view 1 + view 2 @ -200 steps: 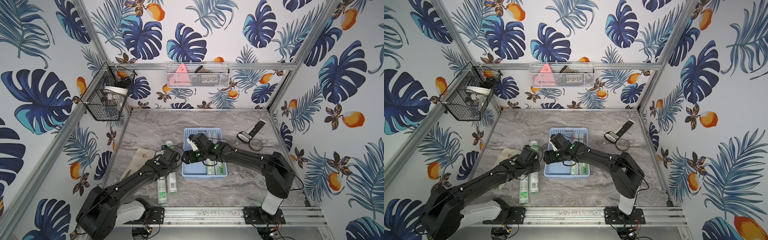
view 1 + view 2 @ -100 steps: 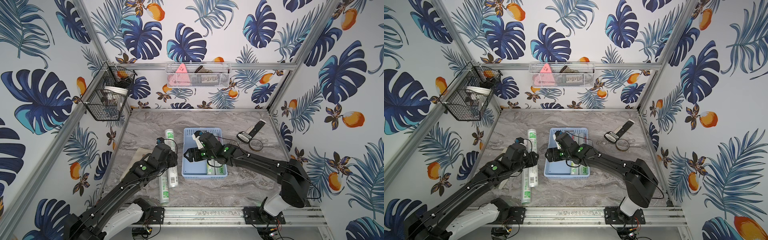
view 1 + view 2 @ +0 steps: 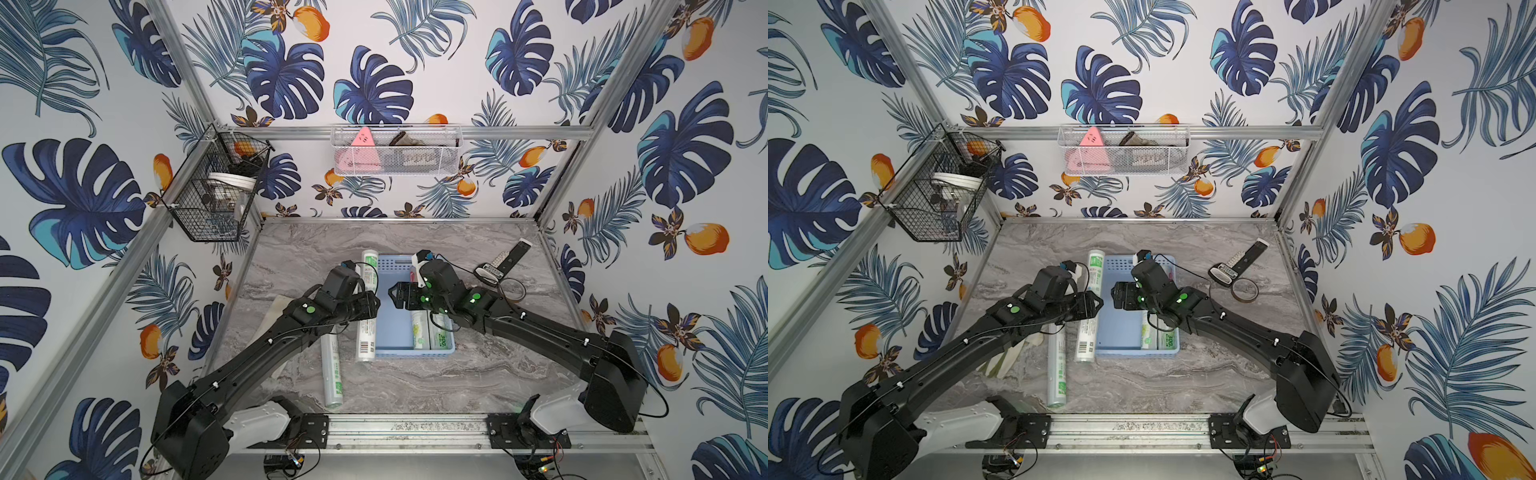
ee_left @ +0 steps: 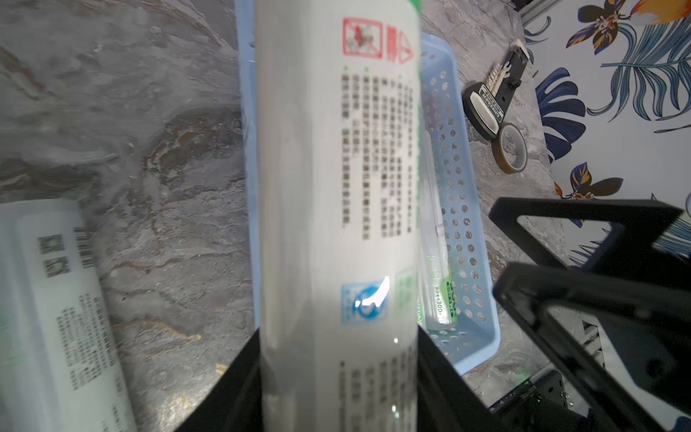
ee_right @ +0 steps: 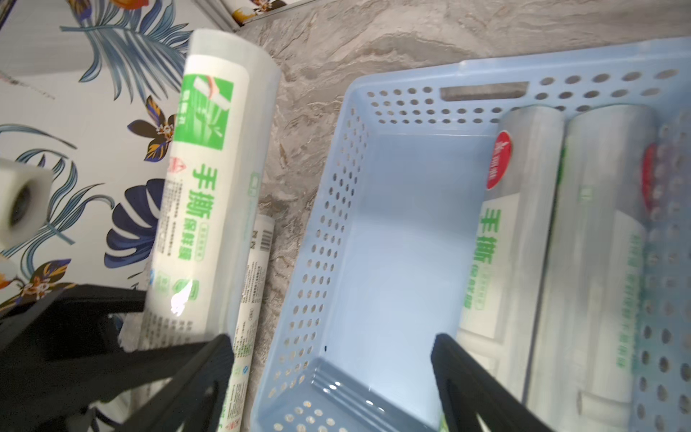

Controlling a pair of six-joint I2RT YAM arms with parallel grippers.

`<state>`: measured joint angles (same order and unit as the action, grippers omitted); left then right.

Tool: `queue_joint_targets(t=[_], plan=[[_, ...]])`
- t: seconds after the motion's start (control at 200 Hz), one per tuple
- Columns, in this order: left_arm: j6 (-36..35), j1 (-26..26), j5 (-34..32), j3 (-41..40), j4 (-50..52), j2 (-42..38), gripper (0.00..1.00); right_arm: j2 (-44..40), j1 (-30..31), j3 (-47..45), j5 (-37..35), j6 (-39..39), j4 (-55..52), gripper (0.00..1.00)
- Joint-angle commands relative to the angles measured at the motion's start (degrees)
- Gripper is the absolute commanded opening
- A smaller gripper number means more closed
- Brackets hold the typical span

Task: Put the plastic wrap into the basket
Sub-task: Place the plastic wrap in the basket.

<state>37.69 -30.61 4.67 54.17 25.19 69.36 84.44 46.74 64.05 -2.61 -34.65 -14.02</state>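
Note:
My left gripper (image 3: 372, 307) is shut on a plastic wrap roll (image 3: 365, 336), a long white cylinder with a green label. It hangs above the table along the left wall of the light blue basket (image 3: 415, 353). In the left wrist view the roll (image 4: 336, 187) fills the gap between the black fingers. Two more rolls (image 3: 420, 332) (image 3: 440, 336) lie in the basket's right half. Another roll (image 3: 332, 370) lies on the table left of the basket. My right gripper (image 3: 395, 295) is open over the basket's bare left half (image 5: 392, 243), holding nothing.
A tape ring (image 3: 509, 289) and a black-handled tool (image 3: 503, 262) lie right of the basket. A pale cloth (image 3: 276, 311) sits under my left arm. A black wire basket (image 3: 216, 187) and a white mesh basket (image 3: 395, 153) hang on the walls.
The left gripper has carried its roll rightward, up to the basket's left wall. The right gripper has drawn back from the roll to above the basket.

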Motion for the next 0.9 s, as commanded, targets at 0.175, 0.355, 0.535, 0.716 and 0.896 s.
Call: queue_joint_targets(t=[0.175, 0.355, 0.535, 0.716, 0.896], plan=[[2.25, -2.95, 0.43, 5.11, -11.78, 10.75, 0.18, -2.47, -9.06, -4.29, 11.9, -3.83, 0.88, 0.87], [2.19, -3.83, -1.17, 9.47, -13.79, 19.26, 0.17, -4.15, -13.18, -5.76, 12.32, -3.85, -1.05, 0.87], [3.0, -4.6, -1.37, 13.09, -14.59, 26.14, 0.16, -4.11, -14.66, -5.99, 13.1, -3.49, -1.86, 0.88], [4.07, -5.81, -3.71, 12.45, -14.99, 28.54, 0.16, -3.01, -14.67, -5.69, 13.33, -3.44, -1.99, 0.88], [4.75, -6.4, -5.95, 11.77, -15.41, 30.01, 0.16, -1.25, -14.71, -5.68, 13.32, -3.92, -1.72, 0.88]])
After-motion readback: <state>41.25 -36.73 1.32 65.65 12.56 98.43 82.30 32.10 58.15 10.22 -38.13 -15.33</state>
